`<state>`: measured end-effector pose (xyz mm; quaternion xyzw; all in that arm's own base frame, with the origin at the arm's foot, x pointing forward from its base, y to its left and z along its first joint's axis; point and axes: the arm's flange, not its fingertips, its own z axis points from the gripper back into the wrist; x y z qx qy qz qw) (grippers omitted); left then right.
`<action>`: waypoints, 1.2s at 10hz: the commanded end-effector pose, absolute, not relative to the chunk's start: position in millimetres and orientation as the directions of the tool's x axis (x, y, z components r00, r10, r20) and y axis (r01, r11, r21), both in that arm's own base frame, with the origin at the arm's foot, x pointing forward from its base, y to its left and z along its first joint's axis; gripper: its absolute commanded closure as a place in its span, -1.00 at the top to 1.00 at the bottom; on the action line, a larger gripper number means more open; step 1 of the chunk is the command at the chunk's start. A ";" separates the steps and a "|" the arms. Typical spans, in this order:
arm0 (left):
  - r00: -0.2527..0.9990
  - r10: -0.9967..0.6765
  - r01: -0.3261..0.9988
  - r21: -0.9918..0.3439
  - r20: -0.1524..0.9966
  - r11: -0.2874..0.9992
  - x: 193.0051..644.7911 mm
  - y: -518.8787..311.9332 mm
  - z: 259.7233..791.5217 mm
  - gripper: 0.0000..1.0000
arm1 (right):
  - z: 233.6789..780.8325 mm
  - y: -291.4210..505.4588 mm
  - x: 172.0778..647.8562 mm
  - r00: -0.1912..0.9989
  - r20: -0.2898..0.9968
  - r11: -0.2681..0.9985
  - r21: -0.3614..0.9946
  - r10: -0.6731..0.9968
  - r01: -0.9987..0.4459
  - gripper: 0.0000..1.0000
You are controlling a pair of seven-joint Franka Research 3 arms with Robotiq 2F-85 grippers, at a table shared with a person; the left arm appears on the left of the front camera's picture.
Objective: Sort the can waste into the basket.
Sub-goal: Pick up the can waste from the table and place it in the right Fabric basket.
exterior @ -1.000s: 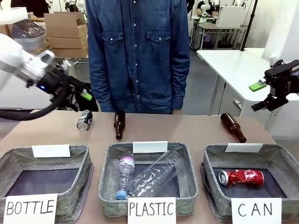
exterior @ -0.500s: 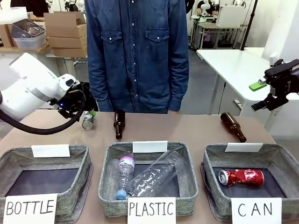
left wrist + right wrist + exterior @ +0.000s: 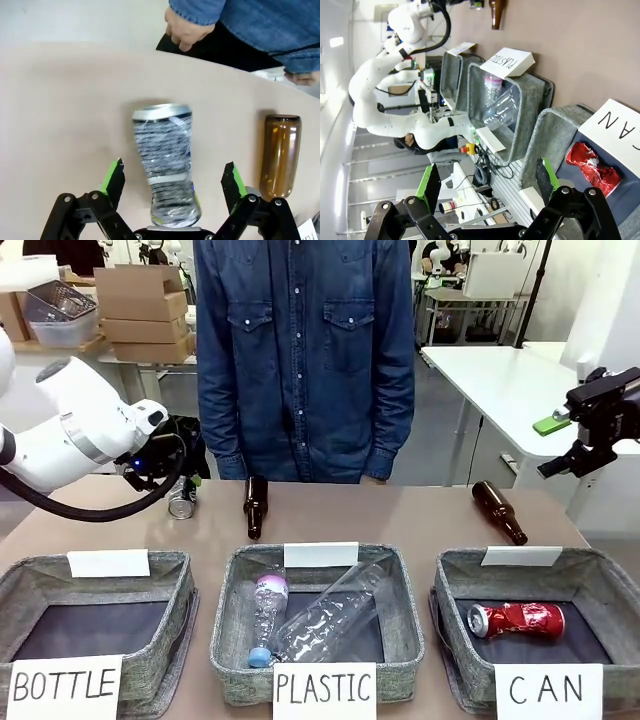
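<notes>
Left gripper [image 3: 173,170] hangs right over the dark can [image 3: 164,150] at the far left of the table [image 3: 400,515], jaws wide either side of it, seemingly not touching. Red can [image 3: 517,620] lies inside the CAN basket [image 3: 612,585]. Right gripper [image 3: 487,172] sits high, jaws wide and empty.

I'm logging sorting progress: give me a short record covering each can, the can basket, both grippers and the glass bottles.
red can: lying in the CAN basket
dark can: on the table, far left, unsorted
left gripper: open, fingers either side of the dark can, not touching
right gripper: open, empty, raised at the right
lying brown bottle: mid-table
lying brown bottle: far right of the table
</notes>
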<state>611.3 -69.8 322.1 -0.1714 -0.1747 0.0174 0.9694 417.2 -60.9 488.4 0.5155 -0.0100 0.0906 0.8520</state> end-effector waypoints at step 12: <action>0.964 0.117 -0.041 -0.300 0.239 0.953 618.8 -85.0 302.7 -1.00 | 491.3 -64.5 418.6 0.979 0.122 0.449 0.875 0.162 -0.183 1.00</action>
